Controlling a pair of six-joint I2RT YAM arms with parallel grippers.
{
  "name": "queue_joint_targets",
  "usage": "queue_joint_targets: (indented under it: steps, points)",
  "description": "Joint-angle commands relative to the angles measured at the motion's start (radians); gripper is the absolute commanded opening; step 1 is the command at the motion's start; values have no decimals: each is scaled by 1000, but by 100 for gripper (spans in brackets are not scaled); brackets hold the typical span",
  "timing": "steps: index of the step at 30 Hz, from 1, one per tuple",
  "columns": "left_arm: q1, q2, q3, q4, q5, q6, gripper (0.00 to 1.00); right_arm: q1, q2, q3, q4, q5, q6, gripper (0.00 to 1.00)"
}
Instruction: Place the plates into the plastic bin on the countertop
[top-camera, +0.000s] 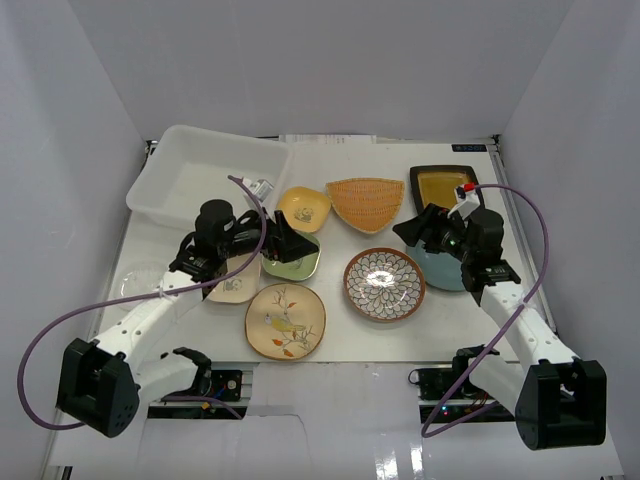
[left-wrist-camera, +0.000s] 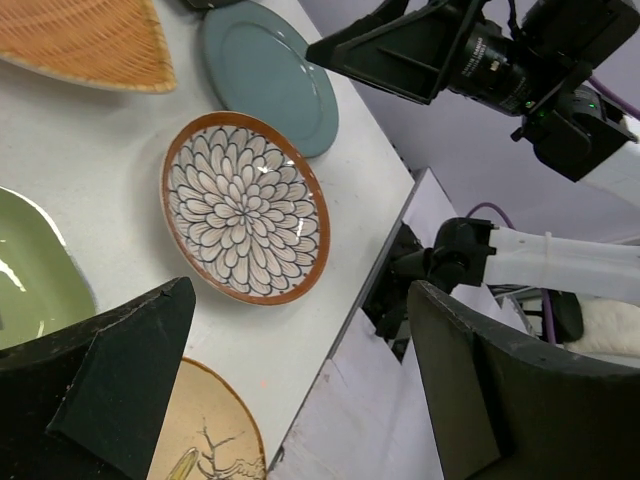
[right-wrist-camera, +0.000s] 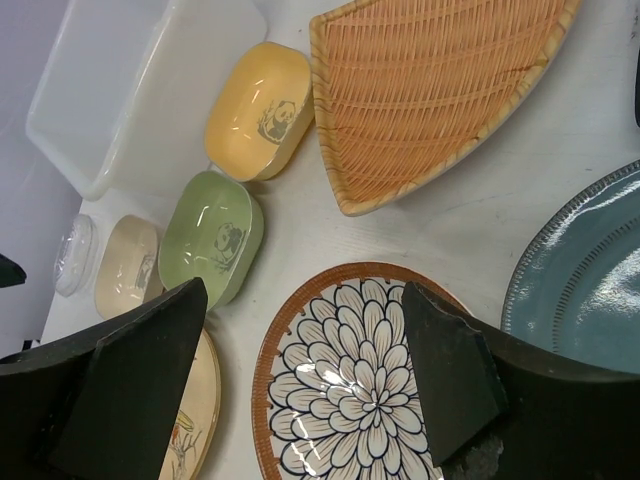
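Observation:
The plastic bin (top-camera: 205, 178) sits empty at the far left. Plates lie on the countertop (top-camera: 330, 345): yellow (top-camera: 303, 208), orange fan-shaped (top-camera: 366, 203), dark square (top-camera: 443, 185), blue (top-camera: 445, 268), brown flower-patterned (top-camera: 385, 284), cream bird-patterned (top-camera: 285, 320), green (top-camera: 295, 265) and small cream (top-camera: 235, 285). My left gripper (top-camera: 290, 243) is open and empty above the green plate. My right gripper (top-camera: 415, 232) is open and empty, between the fan plate and the blue plate. In the right wrist view the open gripper (right-wrist-camera: 300, 370) hovers over the flower plate (right-wrist-camera: 345, 380).
A small clear lid (top-camera: 135, 285) lies at the left edge, beside the small cream plate. White walls close in the table on three sides. The near table edge (left-wrist-camera: 350, 300) shows in the left wrist view, with the right arm's base beyond it.

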Motion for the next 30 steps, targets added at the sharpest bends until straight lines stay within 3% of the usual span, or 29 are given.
queue_joint_targets:
  steps: [1, 6, 9, 10, 11, 13, 17, 30]
  points:
    - [-31, 1, 10, 90, 45, -71, 98, 9, -14, 13, 10, 32, -13, 84]
    - [-134, 81, 5, 130, -30, -96, 98, 9, -42, 25, 3, 100, -10, 80]
    - [-259, 177, 43, 16, -218, -1, 97, 9, -52, 41, 4, 108, -6, 77]
    - [-311, 200, 66, -11, -275, 19, 86, 9, -54, 45, -6, 106, -6, 76]
    - [-329, 240, 74, -32, -376, 43, 81, 9, -63, 48, -11, 105, -7, 74]
    - [-362, 271, 77, -46, -424, 50, 72, 10, -84, 41, -13, 105, -10, 72]
    - [-395, 357, 91, -52, -524, 65, 67, 12, -106, 7, 1, 79, -1, 69]
    - [-421, 673, 246, -28, -578, 74, 62, 43, -109, -39, 19, 37, 6, 66]
